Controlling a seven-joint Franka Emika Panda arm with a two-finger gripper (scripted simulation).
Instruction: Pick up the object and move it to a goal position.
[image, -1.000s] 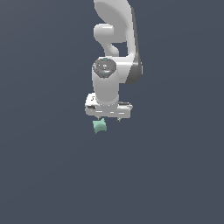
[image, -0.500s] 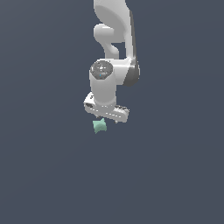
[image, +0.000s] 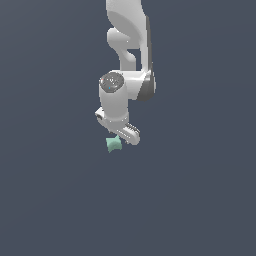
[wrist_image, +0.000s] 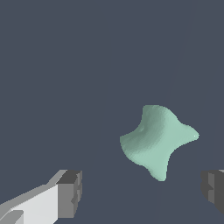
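The object (image: 113, 144) is a small mint-green lump with pinched corners, lying on the dark grey ground just under the white arm's hand. In the wrist view the object (wrist_image: 156, 140) sits beyond and between the two dark finger pads (wrist_image: 72, 192), nearer the one at the picture's right edge, and nothing touches it. My gripper (image: 119, 135) hovers right above the object with its jaws wide apart and empty. In the exterior view the hand is turned at a slant and hides the fingertips.
The white arm (image: 127, 45) comes down from the top of the exterior view. The ground (image: 200, 200) is a plain dark grey surface all around, with no other objects or edges in view.
The hand has rotated about its axis, so the finger bar now slants down to the exterior view's right. The object has not moved.
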